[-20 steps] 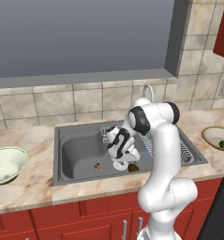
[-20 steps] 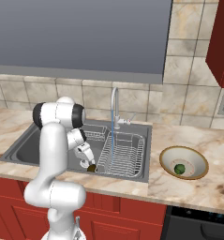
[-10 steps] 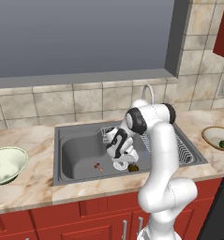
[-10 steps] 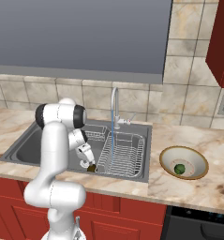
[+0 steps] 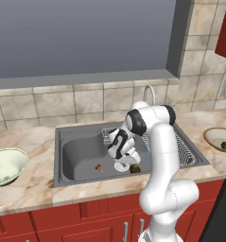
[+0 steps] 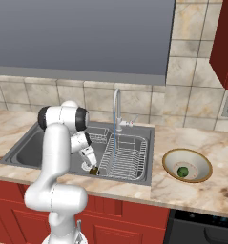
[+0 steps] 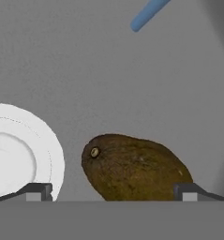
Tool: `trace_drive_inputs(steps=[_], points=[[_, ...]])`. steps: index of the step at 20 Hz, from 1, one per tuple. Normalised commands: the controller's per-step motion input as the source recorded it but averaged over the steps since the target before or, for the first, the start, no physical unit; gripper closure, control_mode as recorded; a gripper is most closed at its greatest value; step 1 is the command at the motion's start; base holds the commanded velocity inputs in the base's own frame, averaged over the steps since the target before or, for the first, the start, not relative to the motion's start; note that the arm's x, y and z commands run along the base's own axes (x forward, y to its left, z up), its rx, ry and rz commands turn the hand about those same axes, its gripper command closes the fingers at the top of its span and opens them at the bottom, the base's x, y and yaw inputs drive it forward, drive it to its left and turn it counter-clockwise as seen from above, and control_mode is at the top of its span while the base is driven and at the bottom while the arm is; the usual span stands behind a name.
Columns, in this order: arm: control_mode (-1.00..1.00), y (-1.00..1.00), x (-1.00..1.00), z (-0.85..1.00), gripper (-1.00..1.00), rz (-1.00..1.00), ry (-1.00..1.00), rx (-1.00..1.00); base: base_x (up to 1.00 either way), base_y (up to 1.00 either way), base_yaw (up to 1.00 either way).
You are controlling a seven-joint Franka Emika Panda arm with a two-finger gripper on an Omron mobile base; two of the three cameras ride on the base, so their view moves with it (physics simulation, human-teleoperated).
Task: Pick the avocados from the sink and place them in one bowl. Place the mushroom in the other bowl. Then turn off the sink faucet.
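The dark avocado's (image 7: 136,169) underside is being cut off in the hand view; 1 side of the white plate (image 7: 19,154) is being cropped.

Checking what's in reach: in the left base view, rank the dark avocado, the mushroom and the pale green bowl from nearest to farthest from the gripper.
1. Dark avocado, under the gripper in the sink.
2. Mushroom, farther left on the sink floor.
3. Pale green bowl, far left on the counter.

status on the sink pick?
Gripper low in the sink, jaws open above the dark avocado. Green avocado in tan bowl. White plate beside; nothing blocking.
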Motion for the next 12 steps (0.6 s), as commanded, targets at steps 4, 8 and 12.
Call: trace_drive_inputs(steps=[4,8,12], points=[[-1.0,-0.24,0.0,-0.06,-1.0,-0.06,0.0,0.0,0.0,0.0,0.0],[-1.0,-0.2,0.0,-0.11,-1.0,-0.05,0.0,0.0,0.0,0.0,0.0],[-1.0,-0.04,-0.02,-0.19,-1.0,-0.02,0.01,0.0,0.0,0.0,0.0]])
